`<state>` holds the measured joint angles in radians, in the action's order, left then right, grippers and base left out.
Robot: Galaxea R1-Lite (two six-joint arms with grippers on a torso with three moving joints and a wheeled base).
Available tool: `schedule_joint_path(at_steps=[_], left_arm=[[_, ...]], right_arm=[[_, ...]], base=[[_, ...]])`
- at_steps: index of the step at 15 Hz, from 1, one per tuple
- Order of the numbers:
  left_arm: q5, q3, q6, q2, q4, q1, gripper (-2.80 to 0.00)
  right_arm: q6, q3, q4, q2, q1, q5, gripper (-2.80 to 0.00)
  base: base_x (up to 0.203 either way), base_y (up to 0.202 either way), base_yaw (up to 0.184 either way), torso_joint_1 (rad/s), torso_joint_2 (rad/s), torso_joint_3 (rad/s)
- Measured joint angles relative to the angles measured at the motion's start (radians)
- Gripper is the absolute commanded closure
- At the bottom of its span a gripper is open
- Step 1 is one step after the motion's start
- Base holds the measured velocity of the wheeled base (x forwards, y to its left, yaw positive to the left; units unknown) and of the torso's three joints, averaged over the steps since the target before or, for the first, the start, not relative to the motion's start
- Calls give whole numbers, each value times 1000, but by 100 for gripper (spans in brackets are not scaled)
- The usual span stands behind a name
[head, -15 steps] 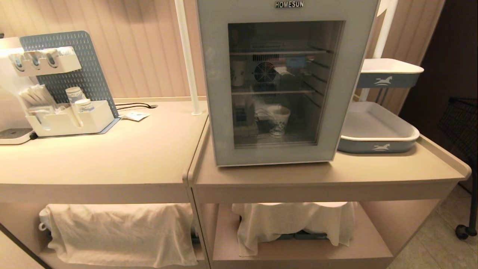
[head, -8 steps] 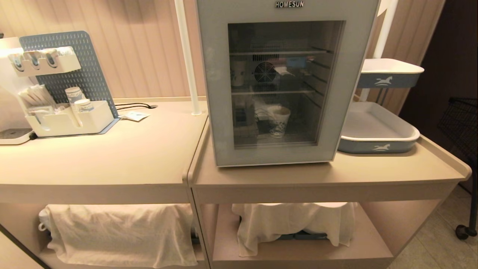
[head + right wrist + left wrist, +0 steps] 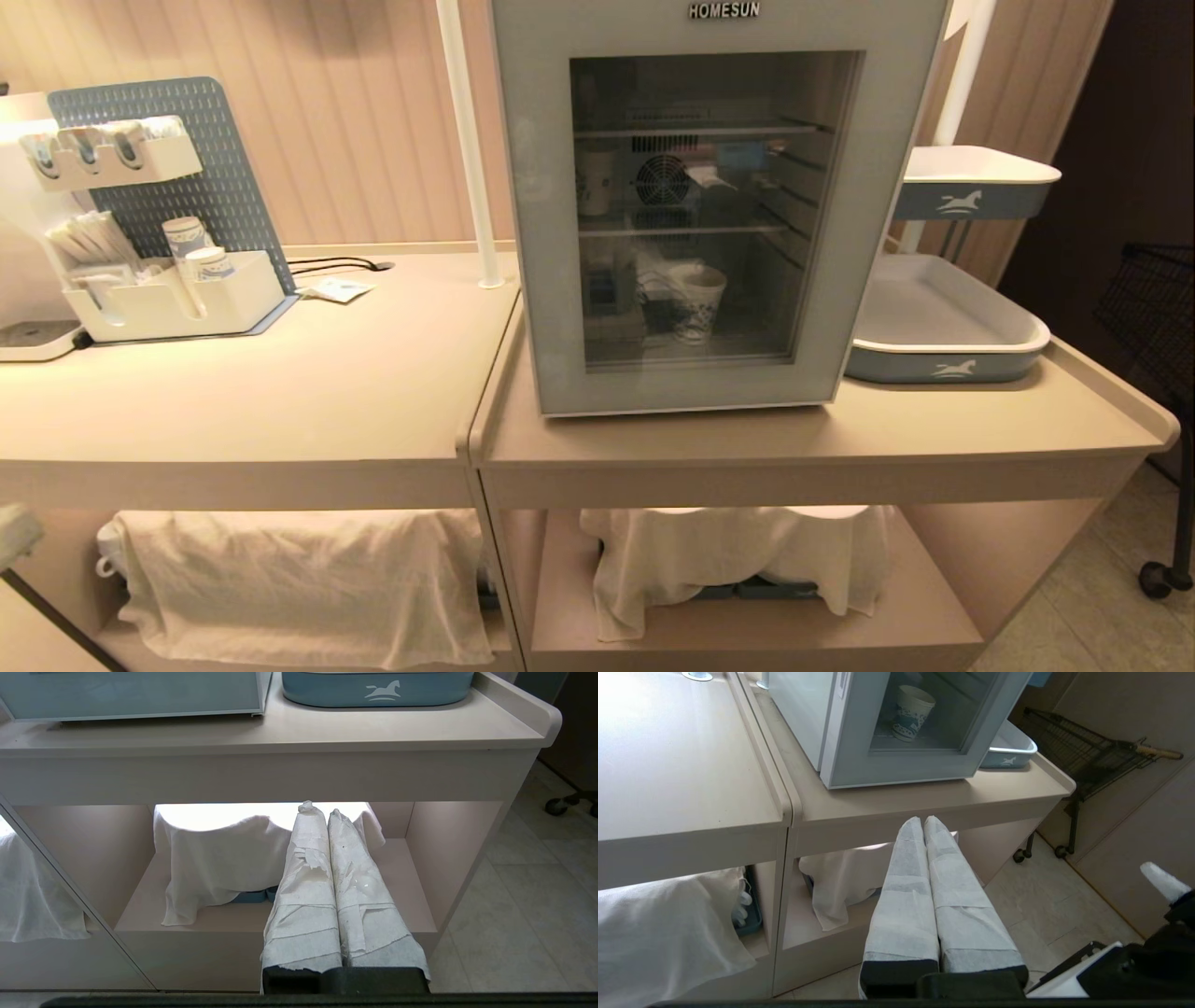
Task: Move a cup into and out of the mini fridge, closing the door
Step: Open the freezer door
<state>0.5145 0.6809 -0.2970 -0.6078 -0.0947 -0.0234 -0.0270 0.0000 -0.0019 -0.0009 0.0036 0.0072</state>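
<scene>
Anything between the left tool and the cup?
Yes. The door of the mini fridge is closed, with the cup behind its glass. The left tool, shut, is below counter level, outside.

The left gripper (image 3: 923,820) points forward and slightly down, its two white-wrapped fingers (image 3: 906,891) pressed flat together from base to tip, holding nothing. The right gripper (image 3: 321,808) (its wrapping torn and wrinkled along one finger (image 3: 306,891)) is likewise closed tight and empty, aimed level. A pale blurred tip of the left arm (image 3: 17,534) shows at the head view's left edge.
</scene>
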Motion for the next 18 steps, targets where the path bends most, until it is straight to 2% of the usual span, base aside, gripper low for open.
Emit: schedule_joint_path(at_steps=[5,9,12,18], left_arm=[[-14,14,-16,-109,100,2,0],[67,18,-47,-234,229,1,0],[123,14,-109,-363,415,1,0],[137,51,-148,-660,812,1,0]], right_arm=[[0,0,-1,0,0,0,0],[1,0,-1,0,0,0,0],[0,0,0,0,0,0,0],[0,0,0,0,0,0,0]], base=[[0,0,0,0,0,0],[0,0,0,0,0,0],[0,0,0,0,0,0],[0,0,0,0,0,0]])
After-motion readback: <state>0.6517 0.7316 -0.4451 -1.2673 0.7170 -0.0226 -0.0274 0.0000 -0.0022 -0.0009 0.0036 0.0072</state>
